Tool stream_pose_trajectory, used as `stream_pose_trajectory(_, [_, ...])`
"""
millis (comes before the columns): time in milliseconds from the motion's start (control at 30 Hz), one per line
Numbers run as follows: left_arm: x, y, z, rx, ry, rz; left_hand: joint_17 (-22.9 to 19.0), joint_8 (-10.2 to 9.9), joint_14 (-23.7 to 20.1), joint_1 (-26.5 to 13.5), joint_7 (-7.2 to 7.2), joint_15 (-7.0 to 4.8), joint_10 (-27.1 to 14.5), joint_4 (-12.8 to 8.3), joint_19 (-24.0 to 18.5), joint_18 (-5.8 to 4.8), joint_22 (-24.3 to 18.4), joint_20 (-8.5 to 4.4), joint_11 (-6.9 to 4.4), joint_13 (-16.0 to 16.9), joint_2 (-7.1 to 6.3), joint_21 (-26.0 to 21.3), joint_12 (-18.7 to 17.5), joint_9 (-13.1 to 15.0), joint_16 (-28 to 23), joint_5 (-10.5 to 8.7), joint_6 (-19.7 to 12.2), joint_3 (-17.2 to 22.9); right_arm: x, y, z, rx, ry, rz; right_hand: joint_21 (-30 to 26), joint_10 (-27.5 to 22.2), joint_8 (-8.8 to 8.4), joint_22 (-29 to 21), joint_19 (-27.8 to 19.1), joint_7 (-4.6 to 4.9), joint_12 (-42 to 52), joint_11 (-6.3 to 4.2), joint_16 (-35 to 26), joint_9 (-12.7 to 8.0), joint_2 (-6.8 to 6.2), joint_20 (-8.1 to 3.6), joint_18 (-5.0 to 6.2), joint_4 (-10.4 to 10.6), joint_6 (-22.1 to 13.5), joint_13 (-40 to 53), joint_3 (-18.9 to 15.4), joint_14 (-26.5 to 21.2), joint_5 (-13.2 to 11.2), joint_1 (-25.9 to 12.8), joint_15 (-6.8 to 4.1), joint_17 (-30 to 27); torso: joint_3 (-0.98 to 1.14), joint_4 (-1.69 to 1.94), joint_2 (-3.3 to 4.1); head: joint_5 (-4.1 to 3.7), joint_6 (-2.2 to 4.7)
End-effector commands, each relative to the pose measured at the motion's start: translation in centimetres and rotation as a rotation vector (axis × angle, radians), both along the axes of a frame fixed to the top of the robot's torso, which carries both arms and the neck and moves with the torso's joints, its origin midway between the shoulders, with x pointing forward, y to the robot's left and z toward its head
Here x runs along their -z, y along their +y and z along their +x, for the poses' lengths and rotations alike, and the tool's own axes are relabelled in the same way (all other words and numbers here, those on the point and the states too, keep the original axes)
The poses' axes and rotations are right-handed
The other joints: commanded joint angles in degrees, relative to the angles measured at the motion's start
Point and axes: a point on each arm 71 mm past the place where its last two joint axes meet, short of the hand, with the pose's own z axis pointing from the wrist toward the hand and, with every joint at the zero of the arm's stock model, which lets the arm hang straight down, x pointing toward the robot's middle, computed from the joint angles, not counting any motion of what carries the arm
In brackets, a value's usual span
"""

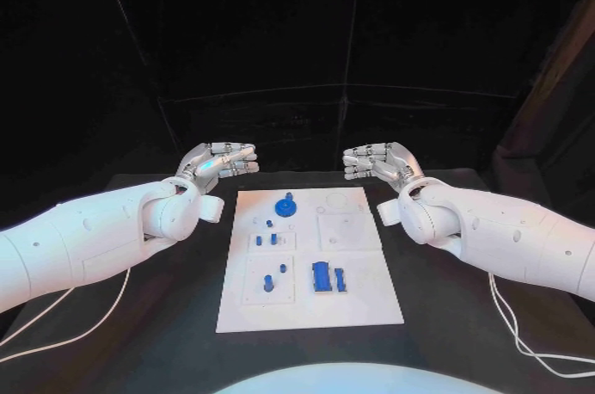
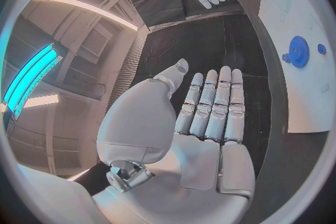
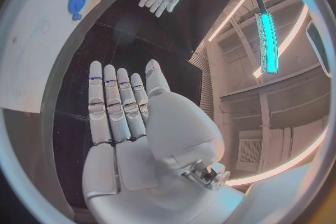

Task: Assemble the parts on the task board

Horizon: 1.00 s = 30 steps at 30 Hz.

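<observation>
Desk (image 1: 149,325): black, carrying the white task board at its middle.
Task board (image 1: 372,304): long white plate, lying flat between the two arms, short edge toward the hands.
Left hand (image 1: 218,164): raised beyond the board's far left corner, fingers straight and side by side, thumb apart, holding nothing; palm bare in its wrist view (image 2: 203,123).
Right hand (image 1: 382,162): raised beyond the far right corner, facing the left hand, fingers extended, holding nothing (image 3: 122,117).
Blue block (image 1: 322,276): largest part, near the board's close end, a narrower piece just beside it.
Blue gear (image 1: 288,206): at the far end, left of centre.
Small blue pegs (image 1: 268,238): scattered in the left column.
</observation>
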Motion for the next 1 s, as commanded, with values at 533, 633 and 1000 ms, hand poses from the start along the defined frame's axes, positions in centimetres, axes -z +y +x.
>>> stream_pose_trajectory(533, [-0.1,-2.5,-2.6,-0.11,-0.026,0.035,-6.0,-8.2,-32.7,-43.3,-6.34,-8.61,-34.5,1.5,-28.9,-5.17,-11.5,-9.17,-6.12,-3.6,2.53,-3.6,-8.0,-3.7,-7.9,-3.15,-32.5,-10.4,-1.7,1.6,-3.4,0.145,0.014,0.135,-7.1,-36.3,-7.51,-10.8,-33.3,-6.86,-4.8,-8.62,-6.4,-6.5,-6.94,-7.9,-5.32,3.2,-31.4,-7.6,11.0,-35.6,-9.3,-49.6,-7.04,-10.1,0.59,0.19,0.44,0.74,6.64])
stream_pose_trajectory(633, [-0.5,-3.3,-3.6,-0.15,-0.039,0.049,-6.0,-8.2,-35.3,-46.7,-10.81,-8.61,-37.1,1.5,-31.1,-5.75,-12.3,-9.88,-10.15,-3.6,2.53,-3.6,-8.0,-3.7,-8.4,-3.15,-34.9,-11.1,-2.1,2.0,-4.4,0.179,0.026,0.158,-11.4,-39.1,-7.51,-10.8,-35.9,-7.37,-4.8,-8.62,-6.4,-6.5,-7.45,-8.48,-5.32,3.2,-33.8,-7.6,11.8,-38.4,-9.3,-53.3,-7.04,-10.1,0.7,0.22,0.52,0.88,7.89])
stream_pose_trajectory(1000, [-1.8,-5.1,-6.4,-0.254,-0.078,0.084,-6.0,-8.2,-42.1,-55.9,-10.81,-8.61,-44.2,1.5,-37.0,-10.12,-14.5,-15.3,-10.15,-3.6,2.53,-3.6,-8.0,-3.7,-12.5,-3.15,-41.6,-16.8,-2.5,2.4,-5.6,0.217,0.043,0.181,-11.4,-47.1,-7.51,-10.8,-43.5,-11.5,-4.8,-8.62,-6.4,-6.5,-11.62,-13.04,-10.26,3.2,-40.7,-7.6,14.1,-46.5,-9.3,-63.8,-7.04,-10.1,0.78,0.25,0.59,0.98,8.86])
